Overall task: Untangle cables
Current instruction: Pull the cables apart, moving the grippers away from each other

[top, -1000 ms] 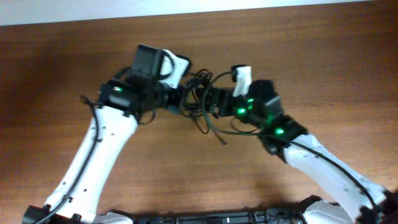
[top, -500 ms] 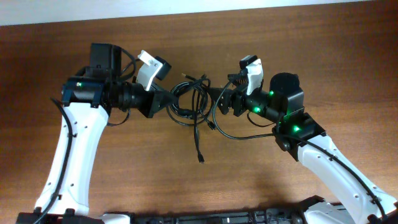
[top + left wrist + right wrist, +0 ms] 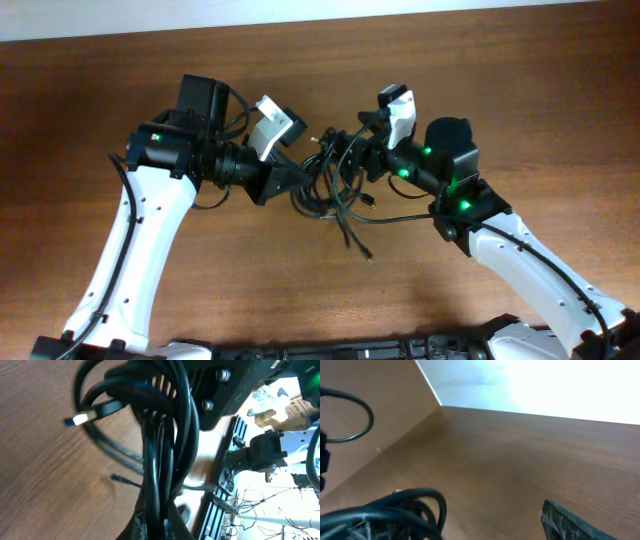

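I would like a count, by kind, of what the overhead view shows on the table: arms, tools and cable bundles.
Robot arms: 2, the left arm and the right arm
Tools: 2, the left tool and the right tool
Cable bundle: 1, all black; its single cords are too tangled to count
Total: 5

I saw a brown wood-grain table (image 3: pixel 560 90) filling the overhead view, with a pale strip (image 3: pixel 300 8) along its far edge. Past that edge, white glare (image 3: pixel 545 385) washed everything out. A cardboard box (image 3: pixel 292 410) sat beyond the table, blurred.
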`<state>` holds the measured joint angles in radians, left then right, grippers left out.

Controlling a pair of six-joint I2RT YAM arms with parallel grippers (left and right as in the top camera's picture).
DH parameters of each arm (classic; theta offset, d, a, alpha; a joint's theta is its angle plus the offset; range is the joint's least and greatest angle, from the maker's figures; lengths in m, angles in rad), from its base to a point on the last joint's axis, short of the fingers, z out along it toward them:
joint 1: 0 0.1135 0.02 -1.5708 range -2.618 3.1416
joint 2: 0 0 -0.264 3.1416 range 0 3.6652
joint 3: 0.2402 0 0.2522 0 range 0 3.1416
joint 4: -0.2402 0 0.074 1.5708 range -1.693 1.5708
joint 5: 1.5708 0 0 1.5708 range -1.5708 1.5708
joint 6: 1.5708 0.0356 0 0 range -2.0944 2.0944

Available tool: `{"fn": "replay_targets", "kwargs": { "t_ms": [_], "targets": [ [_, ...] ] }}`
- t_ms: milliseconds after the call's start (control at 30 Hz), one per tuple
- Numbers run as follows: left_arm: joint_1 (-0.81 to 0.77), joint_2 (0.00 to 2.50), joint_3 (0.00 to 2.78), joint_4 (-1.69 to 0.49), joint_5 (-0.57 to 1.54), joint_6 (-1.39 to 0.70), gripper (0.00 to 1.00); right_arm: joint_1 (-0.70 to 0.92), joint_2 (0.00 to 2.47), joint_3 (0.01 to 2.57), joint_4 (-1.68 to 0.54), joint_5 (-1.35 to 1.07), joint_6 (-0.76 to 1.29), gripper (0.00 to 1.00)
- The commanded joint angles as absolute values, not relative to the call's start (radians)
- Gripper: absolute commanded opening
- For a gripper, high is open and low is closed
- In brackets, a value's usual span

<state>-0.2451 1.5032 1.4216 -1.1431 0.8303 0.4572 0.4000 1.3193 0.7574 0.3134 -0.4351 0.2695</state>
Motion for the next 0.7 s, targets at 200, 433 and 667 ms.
{"fn": "replay_targets", "kwargs": {
  "t_ms": [200,433,667],
  "targets": [
    [-0.260,1.475,1.437,-1.122,0.907,0.496,0.00,0.506,1.364,0.767,0.421,-0.606,0.270,0.80],
    [-0.334,1.475,1.437,-1.300,0.983,0.712,0.00,0.396,1.478,0.767,0.576,-0.358,0.411,0.67],
    [-0.129,1.475,1.437,-1.317,0.914,0.712,0.00,0.068,1.478,0.767,0.307,-0.313,0.432,0.66]
  ]
}}
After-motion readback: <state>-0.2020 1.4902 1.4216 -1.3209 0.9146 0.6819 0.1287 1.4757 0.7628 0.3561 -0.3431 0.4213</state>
